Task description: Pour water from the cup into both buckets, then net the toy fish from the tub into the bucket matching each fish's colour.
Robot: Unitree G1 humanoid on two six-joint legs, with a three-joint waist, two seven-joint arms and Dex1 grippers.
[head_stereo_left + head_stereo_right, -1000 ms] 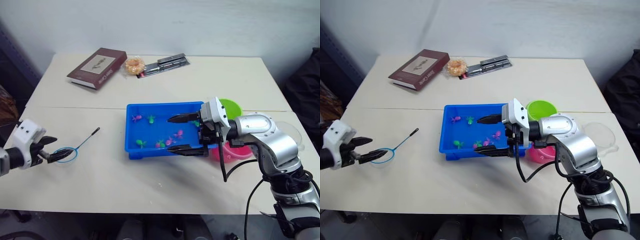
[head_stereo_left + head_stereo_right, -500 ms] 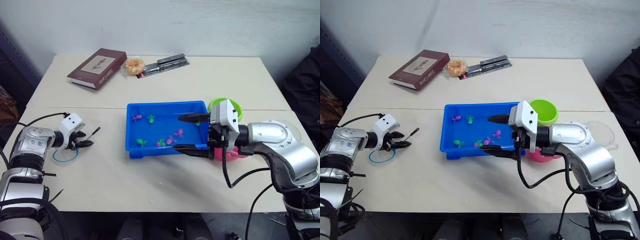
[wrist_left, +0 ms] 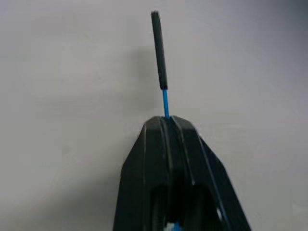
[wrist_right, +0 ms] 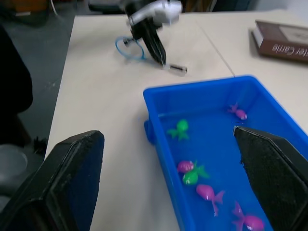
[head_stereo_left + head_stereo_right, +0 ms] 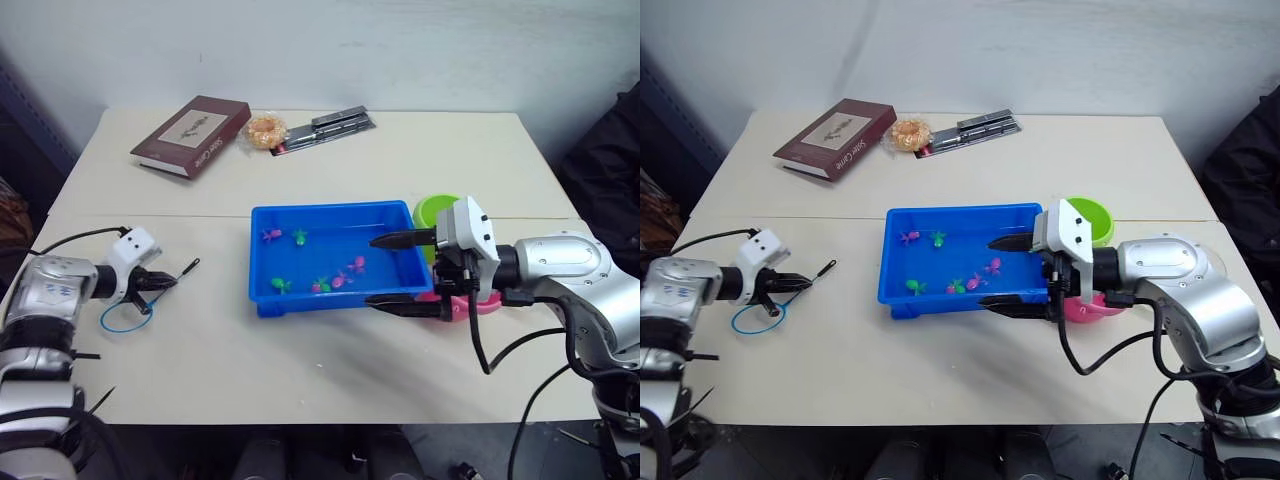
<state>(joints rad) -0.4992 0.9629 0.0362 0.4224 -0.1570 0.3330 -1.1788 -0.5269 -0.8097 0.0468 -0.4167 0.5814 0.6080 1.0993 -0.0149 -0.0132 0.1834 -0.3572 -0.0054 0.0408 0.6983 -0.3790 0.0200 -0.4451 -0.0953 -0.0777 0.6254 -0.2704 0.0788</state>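
My left gripper [image 5: 160, 281] is shut on the thin handle of the small net [image 5: 122, 317], whose blue hoop lies on the table at the left. In the left wrist view the closed fingertips [image 3: 154, 130] pinch the blue wire just below the net's black grip [image 3: 159, 50]. My right gripper [image 5: 400, 272] is open and empty over the right end of the blue tub [image 5: 330, 208]. In the tub float several pink and green toy fish [image 5: 338, 281]. The green bucket [image 5: 432, 212] and the pink bucket [image 5: 1080, 308] stand behind that gripper, partly covered. The cup is hidden.
At the back of the table lie a dark red book [image 5: 190, 135], a round snack packet [image 5: 266, 130] and a pack of pens [image 5: 325, 125]. A seam [image 5: 180, 215] crosses the table. Bare tabletop lies between net and tub.
My left gripper has moved from the hoop to the net's handle and closed on it. The right arm has drawn back to the right, still open.
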